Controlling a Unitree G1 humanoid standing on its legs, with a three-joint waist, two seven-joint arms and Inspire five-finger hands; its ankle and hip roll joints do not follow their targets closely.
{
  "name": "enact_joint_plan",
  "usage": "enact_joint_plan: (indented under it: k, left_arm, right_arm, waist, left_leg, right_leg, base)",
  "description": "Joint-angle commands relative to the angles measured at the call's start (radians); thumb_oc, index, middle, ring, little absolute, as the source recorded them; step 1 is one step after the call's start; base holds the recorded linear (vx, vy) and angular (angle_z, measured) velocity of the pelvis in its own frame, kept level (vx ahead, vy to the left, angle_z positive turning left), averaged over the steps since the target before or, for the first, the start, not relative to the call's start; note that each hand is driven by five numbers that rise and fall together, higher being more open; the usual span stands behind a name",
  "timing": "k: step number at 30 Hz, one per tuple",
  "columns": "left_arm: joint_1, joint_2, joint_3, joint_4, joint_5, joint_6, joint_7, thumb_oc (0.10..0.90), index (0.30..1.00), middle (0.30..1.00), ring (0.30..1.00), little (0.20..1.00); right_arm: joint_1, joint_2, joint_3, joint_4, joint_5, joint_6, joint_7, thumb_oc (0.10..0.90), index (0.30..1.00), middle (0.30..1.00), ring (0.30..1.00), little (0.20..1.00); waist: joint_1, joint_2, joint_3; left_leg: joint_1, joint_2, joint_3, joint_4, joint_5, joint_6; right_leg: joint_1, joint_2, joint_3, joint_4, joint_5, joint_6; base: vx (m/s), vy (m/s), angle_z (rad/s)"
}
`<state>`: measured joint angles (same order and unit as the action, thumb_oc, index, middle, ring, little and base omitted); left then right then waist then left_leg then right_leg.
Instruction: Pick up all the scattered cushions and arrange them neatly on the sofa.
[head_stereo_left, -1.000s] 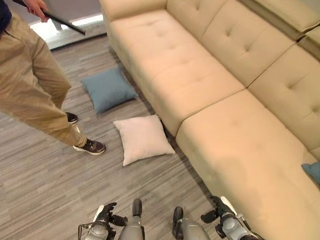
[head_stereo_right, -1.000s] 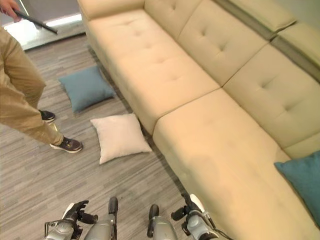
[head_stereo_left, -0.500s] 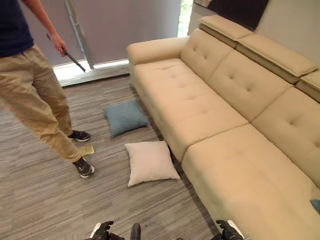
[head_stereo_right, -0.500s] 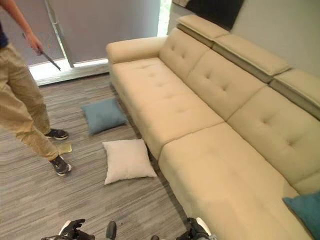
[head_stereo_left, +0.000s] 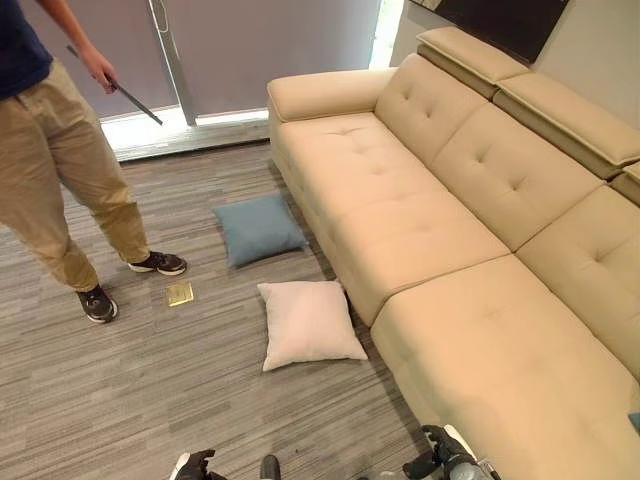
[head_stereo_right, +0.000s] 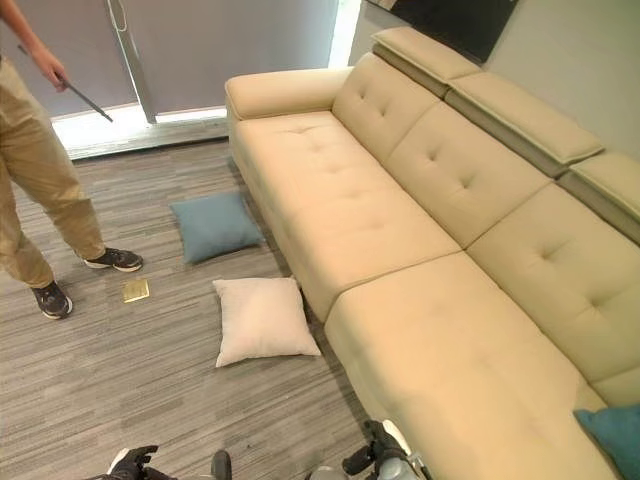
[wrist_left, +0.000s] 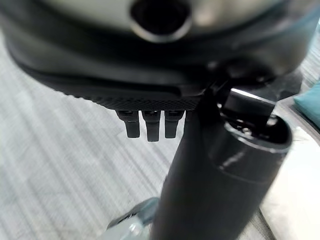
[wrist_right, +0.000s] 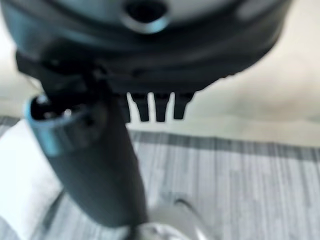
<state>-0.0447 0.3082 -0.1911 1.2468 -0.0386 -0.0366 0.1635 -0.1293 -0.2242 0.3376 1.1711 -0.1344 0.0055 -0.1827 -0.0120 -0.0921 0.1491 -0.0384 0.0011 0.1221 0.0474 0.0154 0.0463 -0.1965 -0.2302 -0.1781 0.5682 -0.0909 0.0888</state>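
Hands hang low at the near edge, both empty: the left hand (head_stereo_left: 192, 466) shows at near left, the right hand (head_stereo_left: 440, 463) at near right beside the sofa's (head_stereo_left: 420, 230) front. In each wrist view the fingers (wrist_left: 147, 129) stand out straight in a relaxed row, the thumb apart from them, with nothing held.

Ahead of the hands, on the floor (head_stereo_left: 120, 380), lies the white cushion (head_stereo_left: 308, 322), flat, just beside the sofa base and roughly between the two hands, slightly nearer the left one. Farther off and a little left lies the blue cushion (head_stereo_left: 258, 227), also flat on the floor near the sofa. A third, teal cushion (head_stereo_right: 612, 436) already rests on the seat at the near right end.

To the far left stands a person (head_stereo_left: 55, 160) holding a thin rod (head_stereo_left: 128, 95); a small brass plate (head_stereo_left: 179, 293) sits in the floor near their shoes.

My judgement: the white cushion comes first, straight ahead, and calls for stepping closer and stooping.
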Motion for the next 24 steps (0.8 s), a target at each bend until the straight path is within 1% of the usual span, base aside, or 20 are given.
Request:
enact_joint_plan:
  k: [1, 2, 3, 4, 5, 6, 8, 9, 10, 13, 14, 15, 16, 17, 18, 19, 21, 22, 23, 24]
  left_arm:
    - [0.007, 0.059, 0.023, -0.016, -0.011, -0.014, 0.011, 0.800, 0.900, 0.900, 0.900, 0.900]
    - [0.010, 0.059, 0.024, -0.018, -0.011, -0.014, 0.009, 0.800, 0.900, 0.900, 0.900, 0.900]
    - [0.010, 0.059, 0.024, -0.018, -0.011, -0.014, 0.009, 0.800, 0.900, 0.900, 0.900, 0.900]
    - [0.011, 0.058, 0.024, -0.015, -0.011, -0.014, 0.009, 0.800, 0.900, 0.900, 0.900, 0.900]
    - [0.010, 0.054, 0.026, -0.010, -0.014, -0.013, 0.010, 0.800, 0.900, 0.900, 0.900, 0.900]
    - [0.008, 0.052, 0.027, -0.007, -0.016, -0.012, 0.012, 0.800, 0.900, 0.900, 0.900, 0.900]
    - [0.004, 0.051, 0.029, 0.000, -0.016, -0.007, 0.012, 0.800, 0.900, 0.900, 0.900, 0.900]
    - [0.002, 0.048, 0.030, -0.002, -0.014, -0.015, 0.011, 0.800, 0.900, 0.900, 0.900, 0.900]
    - [0.007, 0.042, 0.027, -0.004, -0.015, -0.013, 0.010, 0.800, 0.900, 0.900, 0.900, 0.900]
    - [0.016, 0.030, 0.015, -0.006, -0.010, -0.014, 0.008, 0.800, 0.900, 0.900, 0.900, 0.900]
    - [0.016, 0.030, 0.015, -0.006, -0.010, -0.014, 0.008, 0.800, 0.900, 0.900, 0.900, 0.900]
    - [0.025, 0.025, 0.002, -0.019, 0.001, -0.012, 0.005, 0.800, 0.900, 0.900, 0.900, 0.900]
    - [0.024, 0.022, -0.002, -0.025, 0.000, -0.012, 0.004, 0.800, 0.900, 0.900, 0.900, 0.900]
    - [0.024, 0.022, -0.002, -0.025, 0.000, -0.012, 0.004, 0.800, 0.900, 0.900, 0.900, 0.900]
    - [0.013, 0.021, -0.015, -0.048, -0.007, -0.012, 0.006, 0.800, 0.900, 0.900, 0.900, 0.900]
    - [0.004, 0.020, -0.019, -0.057, -0.011, -0.014, 0.007, 0.800, 0.900, 0.900, 0.900, 0.900]
    - [-0.006, 0.020, -0.025, -0.066, -0.017, -0.015, 0.008, 0.800, 0.900, 0.900, 0.900, 0.900]
    - [-0.006, 0.020, -0.025, -0.066, -0.017, -0.015, 0.008, 0.800, 0.900, 0.900, 0.900, 0.900]
    - [-0.006, 0.021, -0.028, -0.074, -0.020, -0.014, 0.009, 0.800, 0.900, 0.900, 0.900, 0.900]
    - [-0.006, 0.021, -0.028, -0.074, -0.020, -0.014, 0.009, 0.800, 0.900, 0.900, 0.900, 0.900]
  right_arm:
    - [-0.018, 0.000, 0.012, -0.040, 0.019, -0.015, -0.010, 0.800, 0.900, 0.900, 0.900, 0.900]
    - [-0.020, -0.003, 0.014, -0.040, 0.020, -0.016, -0.009, 0.800, 0.900, 0.900, 0.900, 0.900]
    - [-0.019, -0.004, 0.014, -0.040, 0.020, -0.016, -0.009, 0.800, 0.900, 0.900, 0.900, 0.900]
    - [-0.022, -0.007, 0.017, -0.041, 0.018, -0.015, -0.010, 0.800, 0.900, 0.900, 0.900, 0.900]
    - [-0.034, -0.011, 0.023, -0.043, 0.015, -0.015, -0.011, 0.800, 0.900, 0.900, 0.900, 0.900]
    - [-0.041, -0.014, 0.026, -0.046, 0.013, -0.014, -0.013, 0.800, 0.900, 0.900, 0.900, 0.900]
    - [-0.045, -0.018, 0.030, -0.045, 0.010, -0.012, -0.014, 0.800, 0.900, 0.900, 0.900, 0.900]
    - [-0.041, -0.023, 0.024, -0.051, 0.015, -0.015, -0.017, 0.800, 0.900, 0.900, 0.900, 0.900]
    - [-0.030, -0.024, 0.029, -0.066, 0.018, -0.016, -0.018, 0.800, 0.900, 0.900, 0.900, 0.900]
    - [-0.010, -0.032, 0.020, -0.071, 0.022, -0.017, -0.021, 0.800, 0.900, 0.900, 0.900, 0.900]
    - [-0.009, -0.032, 0.021, -0.071, 0.022, -0.017, -0.021, 0.800, 0.900, 0.900, 0.900, 0.900]
    - [0.004, -0.040, 0.016, -0.077, 0.023, -0.014, -0.022, 0.800, 0.900, 0.900, 0.900, 0.900]
    - [0.003, -0.045, 0.014, -0.078, 0.025, -0.013, -0.023, 0.800, 0.900, 0.900, 0.900, 0.900]
    - [0.003, -0.045, 0.014, -0.078, 0.025, -0.013, -0.023, 0.800, 0.900, 0.900, 0.900, 0.900]
    - [0.002, -0.055, 0.008, -0.081, 0.035, -0.011, -0.029, 0.800, 0.900, 0.900, 0.900, 0.900]
    - [0.000, -0.059, 0.006, -0.080, 0.040, -0.014, -0.033, 0.800, 0.900, 0.900, 0.900, 0.900]
    - [0.001, -0.064, 0.003, -0.072, 0.044, -0.010, -0.034, 0.800, 0.900, 0.900, 0.900, 0.900]
    - [0.001, -0.064, 0.003, -0.072, 0.044, -0.010, -0.034, 0.800, 0.900, 0.900, 0.900, 0.900]
    - [0.000, -0.068, 0.000, -0.069, 0.052, -0.009, -0.034, 0.800, 0.900, 0.900, 0.900, 0.900]
    - [0.000, -0.068, 0.000, -0.069, 0.052, -0.009, -0.034, 0.800, 0.900, 0.900, 0.900, 0.900]
  waist:
    - [0.018, -0.012, 0.014]
    - [0.014, -0.014, 0.007]
    - [0.014, -0.013, 0.008]
    - [0.012, -0.017, 0.006]
    - [0.010, -0.026, 0.005]
    - [0.005, -0.031, 0.006]
    - [-0.002, -0.031, 0.009]
    - [-0.006, -0.033, 0.007]
    - [-0.009, -0.041, 0.002]
    - [-0.019, -0.042, -0.017]
    - [-0.019, -0.042, -0.016]
    - [-0.026, -0.042, -0.023]
    - [-0.029, -0.043, -0.019]
    - [-0.029, -0.042, -0.019]
    - [-0.025, -0.055, 0.001]
    - [-0.023, -0.057, 0.010]
    - [-0.020, -0.063, 0.011]
    - [-0.020, -0.062, 0.011]
    - [-0.009, -0.065, 0.016]
    - [-0.011, -0.067, 0.013]
  left_leg:
    - [0.017, -0.026, -0.066, -0.004, -0.096, 0.005]
    - [0.020, -0.029, -0.071, -0.011, -0.094, 0.003]
    - [0.023, -0.028, -0.072, -0.012, -0.095, 0.003]
    - [0.028, -0.031, -0.070, -0.020, -0.096, 0.001]
    - [0.033, -0.041, -0.069, -0.032, -0.100, -0.003]
    - [0.039, -0.047, -0.071, -0.036, -0.104, -0.005]
    - [0.042, -0.049, -0.076, -0.037, -0.107, -0.006]
    - [0.045, -0.050, -0.086, -0.035, -0.112, -0.009]
    - [0.059, -0.059, -0.092, -0.039, -0.122, -0.012]
    - [0.066, -0.052, -0.091, 0.002, -0.163, -0.030]
    - [0.066, -0.051, -0.092, 0.003, -0.165, -0.030]
    - [0.058, -0.043, -0.077, 0.074, -0.187, -0.056]
    - [0.034, -0.035, -0.065, 0.144, -0.179, -0.072]
    - [0.031, -0.034, -0.066, 0.149, -0.182, -0.072]
    - [-0.056, -0.019, -0.058, 0.317, -0.134, -0.098]
    - [-0.094, -0.014, -0.057, 0.385, -0.113, -0.104]
    - [-0.134, -0.002, -0.047, 0.438, -0.115, -0.096]
    - [-0.136, -0.001, -0.048, 0.441, -0.116, -0.096]
    - [-0.179, -0.014, -0.044, 0.414, -0.148, -0.080]
    - [-0.180, -0.016, -0.045, 0.410, -0.144, -0.079]
  right_leg:
    - [-0.022, 0.069, 0.045, -0.140, 0.089, 0.027]
    - [-0.027, 0.089, 0.049, -0.182, 0.080, 0.023]
    - [-0.025, 0.090, 0.048, -0.183, 0.079, 0.023]
    - [-0.026, 0.100, 0.044, -0.225, 0.081, 0.024]
    - [-0.047, 0.109, 0.015, -0.326, 0.106, 0.029]
    - [-0.062, 0.120, 0.004, -0.372, 0.129, 0.033]
    - [-0.077, 0.136, 0.009, -0.387, 0.136, 0.037]
    - [-0.079, 0.140, 0.025, -0.394, 0.130, 0.049]
    - [-0.053, 0.161, 0.047, -0.414, 0.122, 0.031]
    - [-0.026, 0.167, 0.036, -0.414, 0.099, 0.010]
    - [-0.025, 0.167, 0.035, -0.414, 0.099, 0.010]
    - [0.008, 0.172, 0.027, -0.426, 0.079, -0.003]
    - [0.026, 0.171, 0.023, -0.435, 0.075, -0.010]
    - [0.026, 0.172, 0.022, -0.435, 0.076, -0.011]
    - [0.048, 0.169, 0.026, -0.445, 0.070, -0.029]
    - [0.057, 0.170, 0.026, -0.450, 0.066, -0.040]
    - [0.074, 0.172, 0.023, -0.460, 0.049, -0.051]
    - [0.074, 0.172, 0.023, -0.459, 0.049, -0.051]
    - [0.091, 0.172, 0.030, -0.465, 0.035, -0.049]
    - [0.088, 0.169, 0.029, -0.465, 0.036, -0.049]
  base:
    - [0.20, 0.055, -0.09]
    - [0.14, 0.025, -0.06]
    - [0.11, 0.010, 0.00]
    - [0.15, -0.021, 0.07]
    - [0.21, -0.039, 0.05]
    - [0.17, -0.040, -0.07]
    - [0.12, -0.038, -0.09]
    - [0.27, -0.111, 0.05]
    - [0.29, -0.126, 0.20]
    - [0.26, -0.117, 0.37]
    - [0.27, -0.141, 0.14]
    - [0.21, -0.129, 0.07]
    - [0.21, -0.129, 0.14]
    - [0.11, -0.125, 0.19]
    - [0.08, -0.115, 0.15]
    - [0.13, -0.141, 0.07]
    - [0.11, -0.063, -0.09]
    - [0.17, -0.018, -0.07]
    - [0.12, 0.002, 0.01]
    - [0.24, 0.031, 0.10]
